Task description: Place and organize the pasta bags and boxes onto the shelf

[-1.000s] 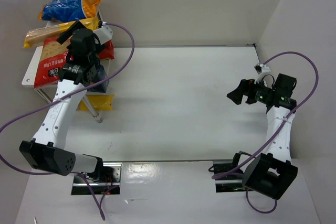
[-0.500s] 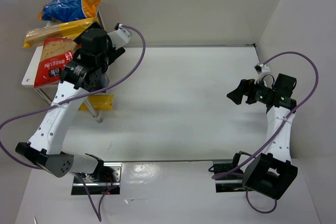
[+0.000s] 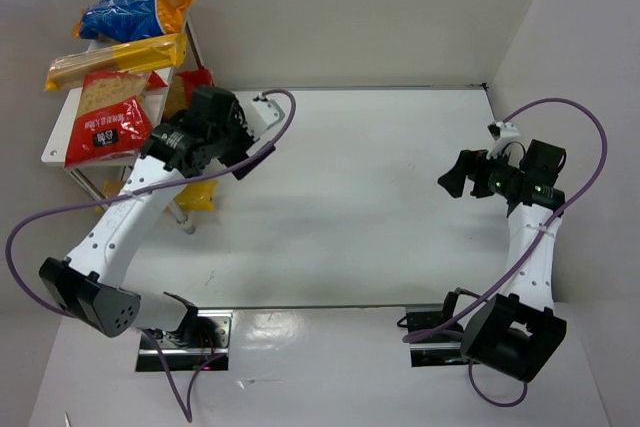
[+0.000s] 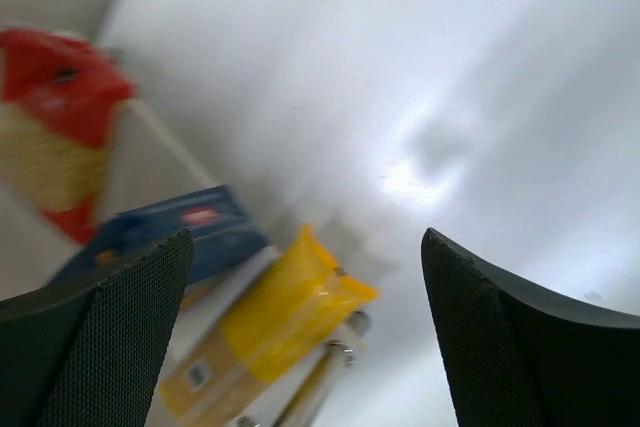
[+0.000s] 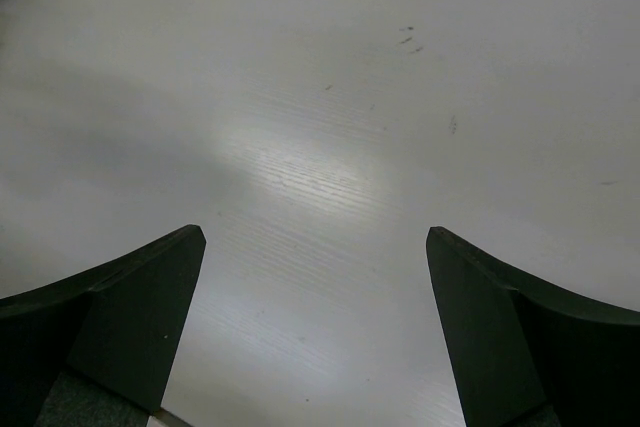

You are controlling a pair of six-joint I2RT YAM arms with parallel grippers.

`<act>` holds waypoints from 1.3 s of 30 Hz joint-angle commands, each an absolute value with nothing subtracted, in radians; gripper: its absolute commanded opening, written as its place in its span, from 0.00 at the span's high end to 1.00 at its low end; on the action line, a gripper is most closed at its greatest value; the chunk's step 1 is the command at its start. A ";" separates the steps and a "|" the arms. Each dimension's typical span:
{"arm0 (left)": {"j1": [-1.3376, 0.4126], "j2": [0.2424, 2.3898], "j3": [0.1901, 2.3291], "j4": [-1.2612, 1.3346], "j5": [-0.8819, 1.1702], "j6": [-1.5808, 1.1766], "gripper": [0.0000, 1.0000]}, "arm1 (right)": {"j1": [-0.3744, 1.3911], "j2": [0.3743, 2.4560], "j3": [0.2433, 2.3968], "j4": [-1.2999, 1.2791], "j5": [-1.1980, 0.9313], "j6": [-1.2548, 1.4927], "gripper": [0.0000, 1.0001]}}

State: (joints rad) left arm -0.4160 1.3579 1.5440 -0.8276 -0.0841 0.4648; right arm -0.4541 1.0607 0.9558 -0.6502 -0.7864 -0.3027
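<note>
Left gripper (image 4: 308, 247) agape, empty | right gripper (image 5: 315, 237) likewise | only left wrist shows blue box (image 4: 205, 222) beside yellow bag (image 4: 270, 322)

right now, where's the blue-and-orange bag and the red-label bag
blue-and-orange bag (image 3: 125, 15), top external view, middle of its blue part
red-label bag (image 3: 102, 127), top external view, on the red label

My left arm (image 3: 125, 222) reaches from its base toward 1 o'clock. The wrist is bent so my left jaws point out to about 4 o'clock, spread wide with nothing between them. My right arm (image 3: 530, 247) rises toward 12 o'clock, and my right jaws face 9 o'clock, likewise parted and holding nothing.
</note>
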 commanded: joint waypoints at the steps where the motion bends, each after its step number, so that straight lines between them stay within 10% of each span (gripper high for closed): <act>1: -0.419 1.359 1.481 -0.857 0.141 0.402 0.00 | -0.453 1.037 0.956 -0.569 -0.624 -0.270 0.00; 19: -0.380 1.399 1.054 -0.612 0.502 0.347 0.00 | -0.482 1.009 0.913 -0.558 -0.454 -0.291 0.00; 39: -0.362 1.446 0.997 -0.555 0.373 0.354 0.00 | -0.502 1.009 0.913 -0.568 -0.463 -0.301 0.00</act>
